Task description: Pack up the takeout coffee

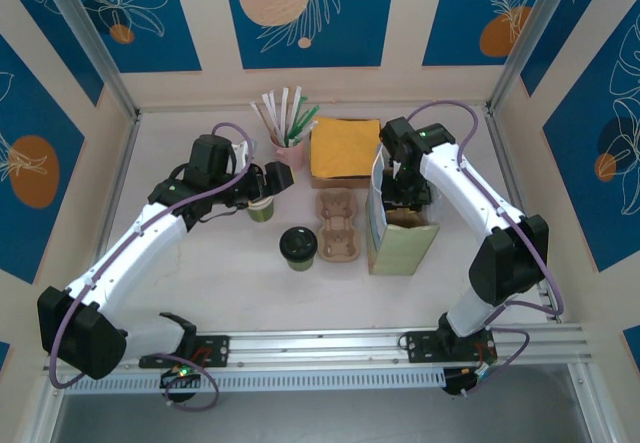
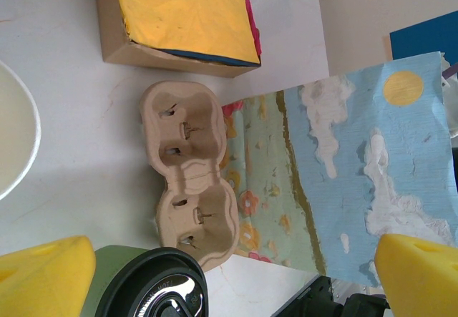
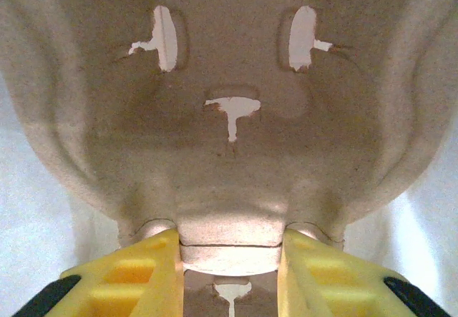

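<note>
Packing is looking barely under way as the takeout coffee, black lid on, is standing near the middle of the counter. It is sitting just beside the cardboard cup carrier and is not yet seated in either of its wells. The left claw is hanging wide open and empty close to a lidless green cup, with the coffee's lid showing between its yellow fingers in the left wrist view. Toward the right edge the paper bag is standing upright while the right arm is reaching into its mouth. The right claw is clenching the middle ridge of a second carrier, which, judging by the pale glow around it, is probably sitting inside the bag. By the look of it, the coffee is waiting to be picked up, set in a carrier and got into the bag. Along the far edge a box of yellow napkins and a pink cup of straws are standing by. The counter is showing pale and matte, an aluminium rail is running along its near edge, and cream walls with blue leaf-print panels and orange discs are closing in the other three sides.
</note>
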`<state>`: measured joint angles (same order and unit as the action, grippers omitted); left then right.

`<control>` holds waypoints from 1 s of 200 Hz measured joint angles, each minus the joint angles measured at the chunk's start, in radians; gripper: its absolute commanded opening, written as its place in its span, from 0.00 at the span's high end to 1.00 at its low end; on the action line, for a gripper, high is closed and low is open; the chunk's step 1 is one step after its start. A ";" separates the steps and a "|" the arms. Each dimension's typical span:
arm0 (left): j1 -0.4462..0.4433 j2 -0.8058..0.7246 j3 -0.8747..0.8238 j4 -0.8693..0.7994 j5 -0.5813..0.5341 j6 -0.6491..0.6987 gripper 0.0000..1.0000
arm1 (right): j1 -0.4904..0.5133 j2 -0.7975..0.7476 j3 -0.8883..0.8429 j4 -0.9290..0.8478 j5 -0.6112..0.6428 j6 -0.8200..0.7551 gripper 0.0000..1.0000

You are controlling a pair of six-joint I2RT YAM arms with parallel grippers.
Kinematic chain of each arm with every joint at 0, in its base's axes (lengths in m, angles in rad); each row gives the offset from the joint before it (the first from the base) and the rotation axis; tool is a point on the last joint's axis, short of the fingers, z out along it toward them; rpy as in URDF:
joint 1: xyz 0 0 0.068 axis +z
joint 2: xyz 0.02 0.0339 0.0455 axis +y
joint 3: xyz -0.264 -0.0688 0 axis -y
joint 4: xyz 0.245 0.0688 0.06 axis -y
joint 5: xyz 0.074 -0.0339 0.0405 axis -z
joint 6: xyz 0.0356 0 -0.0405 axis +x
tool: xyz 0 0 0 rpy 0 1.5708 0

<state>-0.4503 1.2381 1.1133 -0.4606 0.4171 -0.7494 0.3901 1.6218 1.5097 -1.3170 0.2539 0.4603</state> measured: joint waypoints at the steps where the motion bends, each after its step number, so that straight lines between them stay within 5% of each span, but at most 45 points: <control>1: 0.000 0.000 0.000 0.000 0.000 0.000 0.00 | 0.000 0.000 0.000 0.000 0.000 0.000 0.67; 200: 0.000 0.001 0.000 0.000 0.000 0.000 0.00 | 0.000 0.018 -0.073 0.076 -0.019 0.004 0.67</control>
<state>-0.4503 1.2388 1.1133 -0.4606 0.4171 -0.7490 0.3904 1.6402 1.4364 -1.2407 0.2344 0.4644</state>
